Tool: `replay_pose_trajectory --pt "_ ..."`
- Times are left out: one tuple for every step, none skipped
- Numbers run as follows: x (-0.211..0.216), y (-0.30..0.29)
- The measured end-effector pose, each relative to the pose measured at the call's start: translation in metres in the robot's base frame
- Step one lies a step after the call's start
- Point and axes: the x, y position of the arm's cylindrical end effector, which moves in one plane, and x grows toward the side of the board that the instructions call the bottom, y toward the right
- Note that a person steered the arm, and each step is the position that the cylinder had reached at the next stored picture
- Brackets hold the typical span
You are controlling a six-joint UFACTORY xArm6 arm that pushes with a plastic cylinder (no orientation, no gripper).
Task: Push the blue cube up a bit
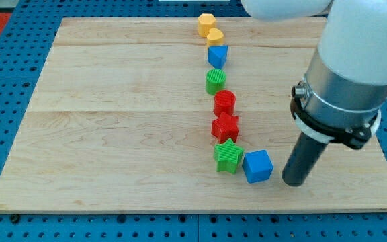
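Camera view shows the table [113, 134], a pale wooden board, carrying a line of blocks that runs from its far edge toward its near edge, right of centre. From far to near the line reads: yellow hexagonal block [206, 23], yellow heart-shaped block [214, 36], blue triangular block [218, 56], green cylinder [215, 81], red cylinder [224, 103], red star [225, 127], green star [228, 156]. The blue cube [257, 166] sits at the near end of that line, just to the right of the green star, touching it or very nearly so; which of the two cannot be told. The arm carries no hand, only a dark rod, so there is nothing to report as open, closed or gripping. My tip [294, 181] rests on the table just to the right of the blue cube and slightly nearer, with a narrow gap visible between them; no contact is evident. Judgement on progress: the push does not appear to have begun. The cube lies low on the board with bare wood on its far side. Remaining work: bring the tip round to the cube's near face, then drive a short stroke toward the far edge, keeping clear of the green star.
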Motion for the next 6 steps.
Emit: replay_pose_trajectory --pt "0.033 -0.004" --pt "0.029 -0.042" --pt "-0.006 -0.038" --pt "-0.022 -0.017" --pt "-0.044 -0.014" --pt "-0.065 -0.014"
